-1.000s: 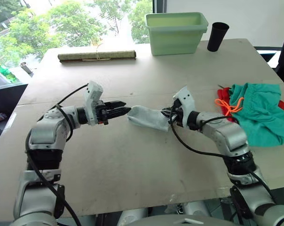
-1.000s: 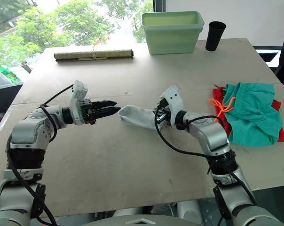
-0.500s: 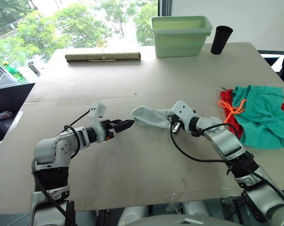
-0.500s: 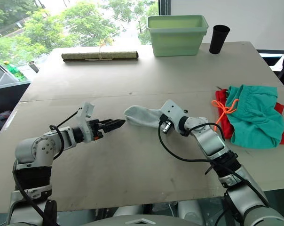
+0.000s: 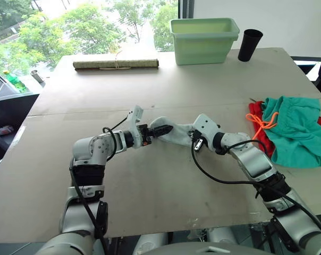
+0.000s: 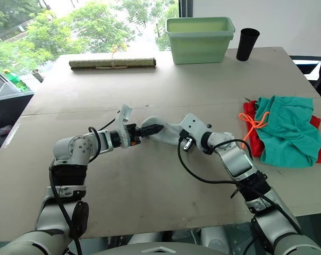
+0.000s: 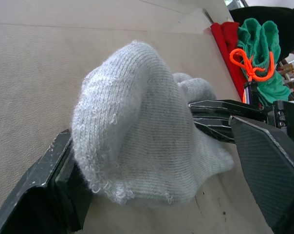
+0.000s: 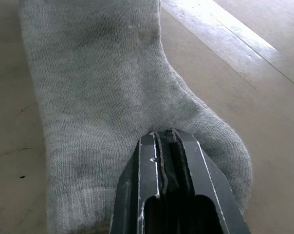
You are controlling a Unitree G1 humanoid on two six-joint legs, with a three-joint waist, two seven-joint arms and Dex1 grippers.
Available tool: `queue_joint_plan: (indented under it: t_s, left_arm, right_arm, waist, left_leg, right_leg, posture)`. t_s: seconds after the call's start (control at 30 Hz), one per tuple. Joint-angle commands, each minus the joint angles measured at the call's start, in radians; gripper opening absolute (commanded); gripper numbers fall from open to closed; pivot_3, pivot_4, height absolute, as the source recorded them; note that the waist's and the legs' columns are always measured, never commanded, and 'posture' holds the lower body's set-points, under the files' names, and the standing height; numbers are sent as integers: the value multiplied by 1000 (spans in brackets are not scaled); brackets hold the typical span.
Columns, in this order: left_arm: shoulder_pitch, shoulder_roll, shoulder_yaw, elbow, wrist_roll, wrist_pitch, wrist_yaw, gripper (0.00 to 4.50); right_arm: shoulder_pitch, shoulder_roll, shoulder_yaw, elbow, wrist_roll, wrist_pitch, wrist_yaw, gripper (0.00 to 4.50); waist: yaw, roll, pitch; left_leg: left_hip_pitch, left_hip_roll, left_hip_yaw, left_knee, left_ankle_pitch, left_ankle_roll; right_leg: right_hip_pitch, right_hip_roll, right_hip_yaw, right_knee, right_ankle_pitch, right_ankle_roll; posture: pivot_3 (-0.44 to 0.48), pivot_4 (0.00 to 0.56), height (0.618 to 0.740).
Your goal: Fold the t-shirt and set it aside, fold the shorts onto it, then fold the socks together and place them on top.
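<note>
The pale grey socks [image 5: 177, 134] lie as one bundle at the table's middle. My right gripper [image 5: 194, 139] is shut, with its fingertips pressing down on top of their right end. My left gripper [image 5: 164, 129] has come in from the left and stands open, the socks' [image 7: 142, 131] rounded left end sitting between its two fingers [image 7: 45, 195]. At the right edge the teal-green shorts [image 5: 294, 127] with the orange drawstring [image 5: 263, 121] lie on top of the red t-shirt [image 5: 254, 112], of which just the edges show.
A pale green bin [image 5: 205, 40] and a black cup [image 5: 249, 45] stand at the far edge. A rolled mat [image 5: 116, 64] lies at the far left. Bare tabletop [image 5: 150, 196] stretches in front of both arms.
My left gripper has travelled right and reached the socks' left end, which now sits between its fingers. The right gripper is still shut and has come down and tilted, and now presses on the socks.
</note>
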Motion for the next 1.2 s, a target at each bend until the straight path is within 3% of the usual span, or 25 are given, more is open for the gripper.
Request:
queue_joint_plan:
  t_s: [0.03,0.3,0.5,0.63,1.2]
  left_arm:
    - [-12,14,-15,-126,-83,29,-87,4404]
    - [-58,-26,-18,-184,-117,100,-19,4404]
    - [-50,-49,-71,-169,-85,47,-30,4404]
    - [-61,-99,-32,-183,-144,79,-5,4404]
    - [-46,-119,57,-230,-292,191,44,4404]
  right_arm:
    - [26,-13,5,-4,-11,25,17,0]
    - [28,-13,-3,-34,-22,50,4,0]
    - [29,-9,-11,-47,-21,66,-5,0]
    - [35,-1,-29,-64,-13,88,-9,0]
    - [45,14,-105,-136,45,175,-9,0]
  waist:
    - [0,0,0]
    - [1,0,0]
    - [4,0,0]
    - [5,0,0]
    - [3,0,1]
  left_leg:
    - [0,0,0,0,0,0]
    - [0,0,0,0,0,0]
    - [0,0,0,0,0,0]
    - [0,0,0,0,0,0]
    - [0,0,0,-1,0,0]
  right_leg:
    - [0,0,0,0,0,0]
    - [0,0,0,0,0,0]
    - [0,0,0,-1,0,0]
    - [0,0,0,-1,0,0]
    - [0,0,0,-1,0,0]
  posture:
    - [0,150,740]
    - [0,150,740]
    - [0,150,740]
    - [0,150,740]
    - [0,150,740]
